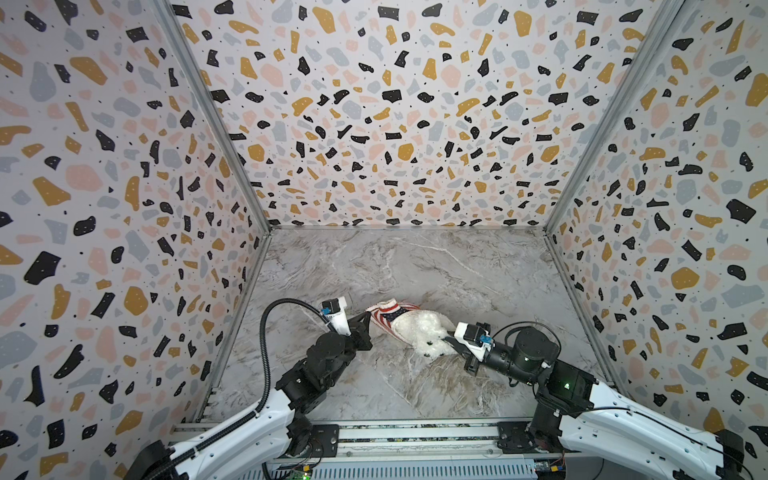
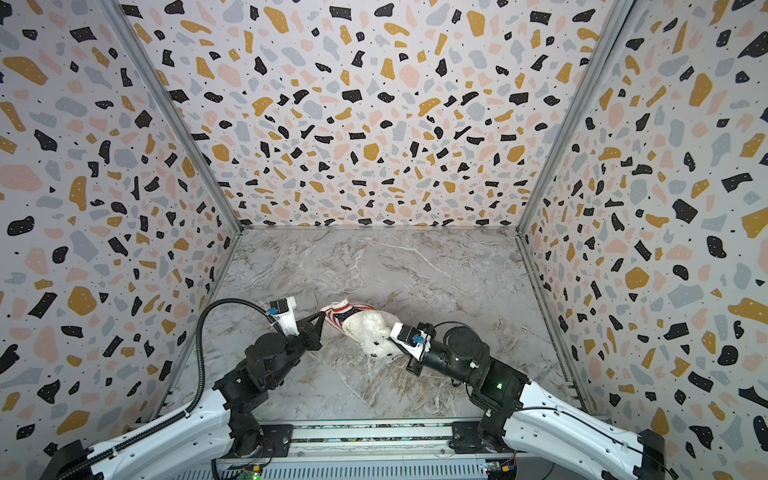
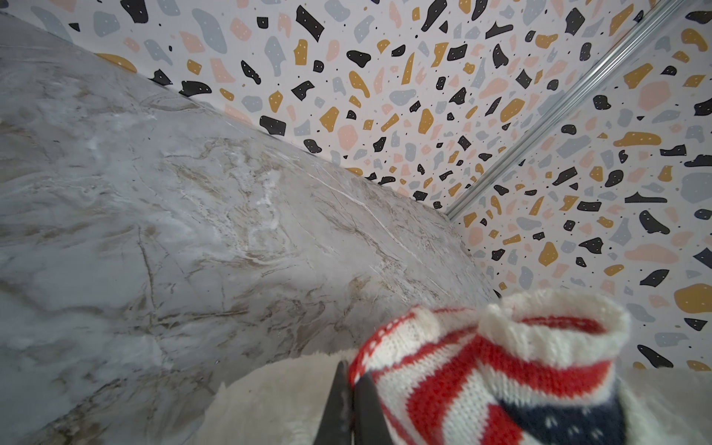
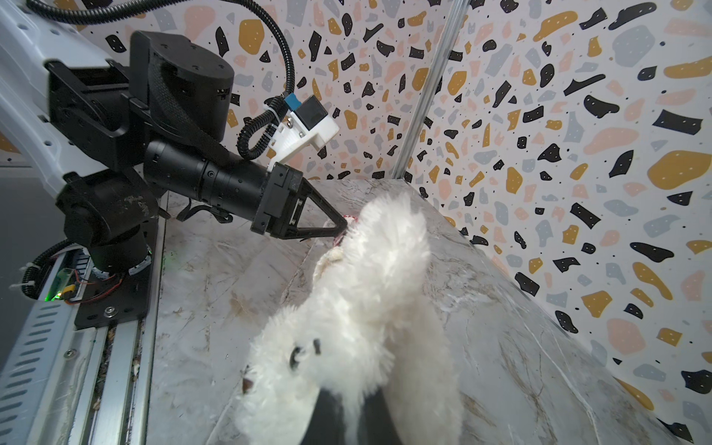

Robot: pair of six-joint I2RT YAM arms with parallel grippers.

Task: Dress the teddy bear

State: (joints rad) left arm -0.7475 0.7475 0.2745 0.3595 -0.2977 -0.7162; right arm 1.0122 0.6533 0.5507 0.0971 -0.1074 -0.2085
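Note:
The white fluffy teddy bear is held up above the marble table in both top views, its face turned toward the right arm. A red-and-white striped knit sweater with a navy patch covers the end away from its head. My left gripper is shut on the sweater's edge, its tips pinching the knit. My right gripper is shut on a tuft of the bear's fur beside its face, with the fingertips buried in the fur.
Terrazzo-patterned walls close in the marble table on the left, back and right. A metal rail carrying both arm bases runs along the front edge. The left arm's black cable hose arcs above the table.

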